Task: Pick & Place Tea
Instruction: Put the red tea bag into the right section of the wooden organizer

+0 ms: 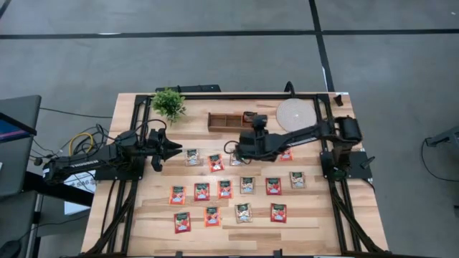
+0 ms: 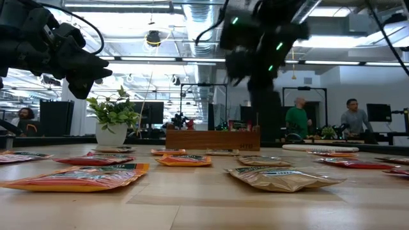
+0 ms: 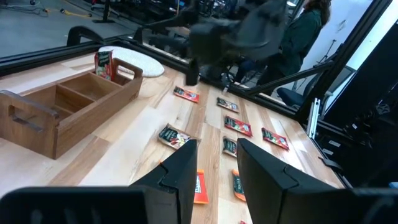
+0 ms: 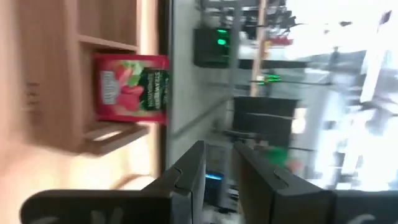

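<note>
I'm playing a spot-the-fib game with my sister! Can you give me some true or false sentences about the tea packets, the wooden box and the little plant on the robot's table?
1. A red tea sachet stands in the brown wooden three-compartment tray. True.
2. The small green potted plant sits inside the tray. False: it stands on the light wooden table, beside the tray.
3. Many flat square sachets lie spread on the table. True.
4. The left gripper holds a sachet. False: its dark fingers are apart with nothing between them.
5. The round pale disc is green. False: it is whitish.
</note>
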Motion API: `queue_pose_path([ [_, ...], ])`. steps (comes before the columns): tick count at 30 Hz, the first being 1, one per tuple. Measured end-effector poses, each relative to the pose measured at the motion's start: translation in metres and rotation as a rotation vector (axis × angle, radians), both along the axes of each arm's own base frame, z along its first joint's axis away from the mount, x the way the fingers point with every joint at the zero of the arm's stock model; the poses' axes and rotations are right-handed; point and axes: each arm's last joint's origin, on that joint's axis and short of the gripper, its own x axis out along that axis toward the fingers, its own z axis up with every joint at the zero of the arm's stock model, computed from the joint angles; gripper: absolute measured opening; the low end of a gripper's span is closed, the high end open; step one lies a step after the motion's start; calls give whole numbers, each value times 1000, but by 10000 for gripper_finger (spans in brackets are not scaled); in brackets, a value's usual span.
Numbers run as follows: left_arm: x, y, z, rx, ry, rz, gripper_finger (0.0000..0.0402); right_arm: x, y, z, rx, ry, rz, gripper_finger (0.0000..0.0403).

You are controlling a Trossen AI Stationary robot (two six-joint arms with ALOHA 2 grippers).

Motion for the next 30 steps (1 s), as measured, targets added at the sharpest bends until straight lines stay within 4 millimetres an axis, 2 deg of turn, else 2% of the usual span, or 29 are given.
queue_pose_path([
  [6,0,0,0,-2,0,0,105,-29,31,33,400,-207,-26,73],
  [11,0,0,0,-5,0,0,105,-40,54,49,688,-284,-4,73],
  [18,0,0,0,-46,-3,-5,105,-47,82,50,761,-266,59,73],
  [25,0,-1,0,-52,-4,-24,105,-56,112,43,889,-247,20,73],
  [30,0,-1,0,-61,-4,-26,105,-66,123,36,886,-251,-64,73],
])
